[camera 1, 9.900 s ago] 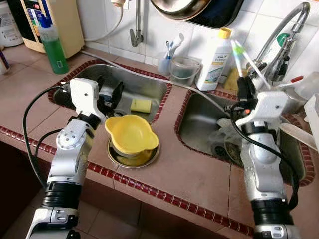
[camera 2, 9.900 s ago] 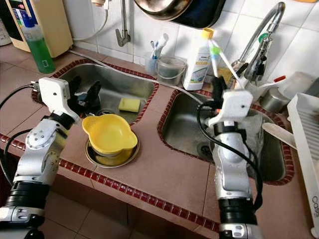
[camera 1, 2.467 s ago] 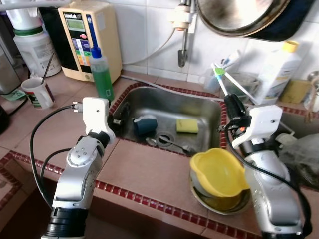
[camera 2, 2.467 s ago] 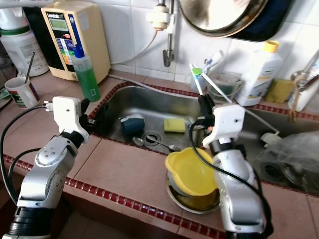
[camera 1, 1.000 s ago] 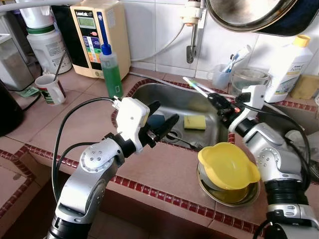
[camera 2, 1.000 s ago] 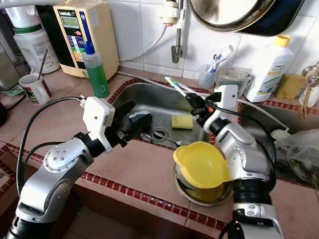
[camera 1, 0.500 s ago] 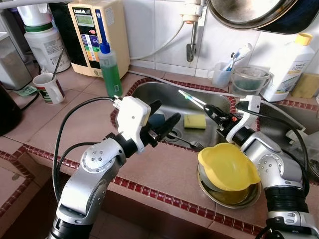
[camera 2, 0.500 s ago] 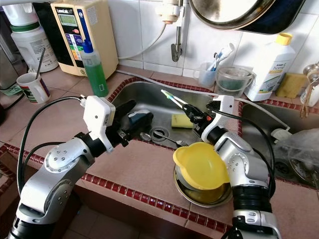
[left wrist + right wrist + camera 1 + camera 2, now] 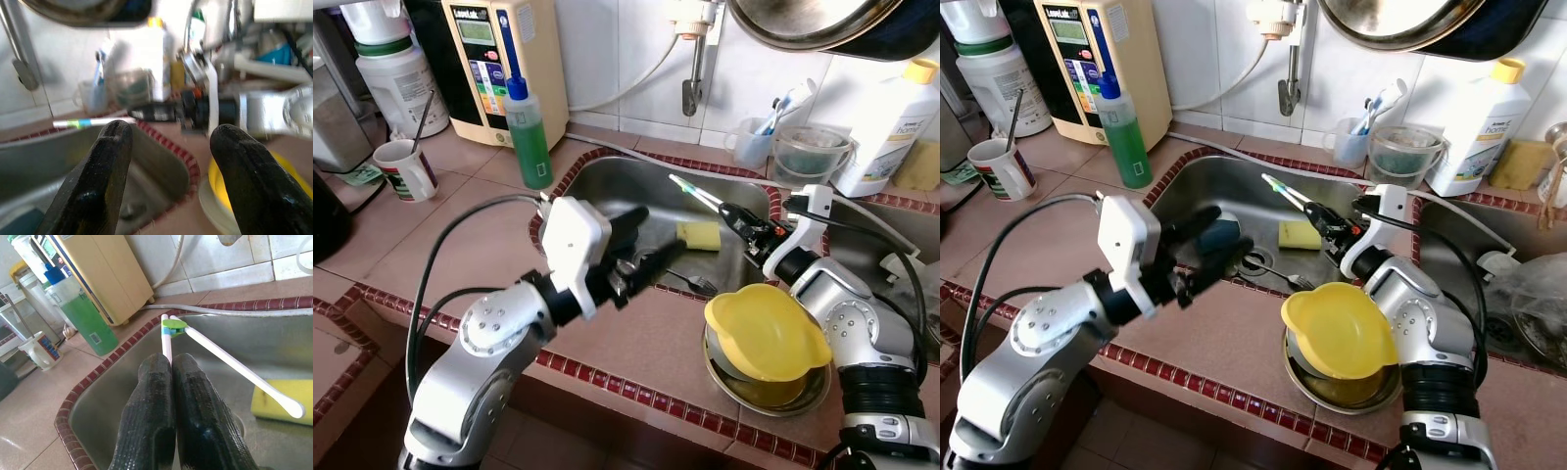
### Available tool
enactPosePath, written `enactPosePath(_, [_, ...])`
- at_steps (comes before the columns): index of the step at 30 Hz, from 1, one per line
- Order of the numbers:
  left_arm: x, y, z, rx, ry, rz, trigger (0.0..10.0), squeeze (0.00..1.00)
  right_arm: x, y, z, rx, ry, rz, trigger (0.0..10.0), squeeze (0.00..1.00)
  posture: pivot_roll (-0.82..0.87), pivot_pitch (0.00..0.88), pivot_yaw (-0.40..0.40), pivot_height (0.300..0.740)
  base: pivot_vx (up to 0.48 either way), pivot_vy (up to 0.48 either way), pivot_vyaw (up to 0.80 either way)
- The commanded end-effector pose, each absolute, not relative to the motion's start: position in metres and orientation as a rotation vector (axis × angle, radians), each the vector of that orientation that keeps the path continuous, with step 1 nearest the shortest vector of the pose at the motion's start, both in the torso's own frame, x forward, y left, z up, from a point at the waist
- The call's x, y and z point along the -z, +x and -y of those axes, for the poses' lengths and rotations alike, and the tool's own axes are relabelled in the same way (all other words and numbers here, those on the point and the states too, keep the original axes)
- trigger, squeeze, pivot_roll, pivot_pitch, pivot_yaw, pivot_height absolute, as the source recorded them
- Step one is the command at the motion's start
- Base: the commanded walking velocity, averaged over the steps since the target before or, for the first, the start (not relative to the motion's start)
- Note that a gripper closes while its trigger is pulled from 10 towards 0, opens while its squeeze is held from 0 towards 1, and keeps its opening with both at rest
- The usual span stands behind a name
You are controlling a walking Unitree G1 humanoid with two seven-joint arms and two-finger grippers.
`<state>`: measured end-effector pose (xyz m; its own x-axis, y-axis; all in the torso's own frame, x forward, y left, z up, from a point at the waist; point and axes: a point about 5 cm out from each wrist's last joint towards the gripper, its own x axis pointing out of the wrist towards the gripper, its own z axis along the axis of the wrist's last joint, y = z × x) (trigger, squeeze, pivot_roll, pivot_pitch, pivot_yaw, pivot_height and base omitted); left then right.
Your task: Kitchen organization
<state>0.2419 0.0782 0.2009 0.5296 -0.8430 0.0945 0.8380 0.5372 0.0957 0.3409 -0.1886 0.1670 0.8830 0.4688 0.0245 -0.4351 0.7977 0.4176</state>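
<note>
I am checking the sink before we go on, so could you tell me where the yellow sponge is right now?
The yellow sponge lies in the steel sink, toward its right side, just under the white tongs held by the right gripper.

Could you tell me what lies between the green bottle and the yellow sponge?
In the left eye view, the left gripper's black fingers reach over the steel sink between the bottle and the sponge.

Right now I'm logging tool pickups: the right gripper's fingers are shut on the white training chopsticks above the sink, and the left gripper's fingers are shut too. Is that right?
Not quite. The right gripper is shut on the white training chopsticks above the sink, but the left gripper is not shut: the left wrist view shows its two black fingers spread wide apart with nothing between them.
</note>
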Motion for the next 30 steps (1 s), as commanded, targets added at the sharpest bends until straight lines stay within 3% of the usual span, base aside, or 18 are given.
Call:
enactPosePath(1, [-0.203,0.237,-0.075,1.037,0.069,0.148,10.0,0.0,-0.173,0.343,0.189,-0.485,0.431,-0.074,10.0,0.0,0.01,0.042,0.044,0.74,0.0,0.0,0.0])
enactPosePath(6, [-0.205,0.239,-0.075,1.029,0.059,0.149,10.0,0.0,-0.174,0.343,0.189,-0.492,0.443,-0.073,10.0,0.0,0.01,0.043,0.042,0.74,0.0,0.0,0.0])
enactPosePath(7, [-0.205,0.239,-0.075,1.028,0.058,0.149,10.0,0.0,-0.174,0.343,0.188,-0.496,0.447,-0.076,10.0,1.0,0.01,0.043,0.041,0.74,0.0,0.0,0.0])
enactPosePath(30, [-0.207,0.241,-0.077,1.012,0.054,0.158,10.0,0.0,-0.185,0.342,0.188,-0.526,0.45,-0.02,10.0,1.0,0.02,0.047,0.04,0.74,0.0,0.0,0.0])
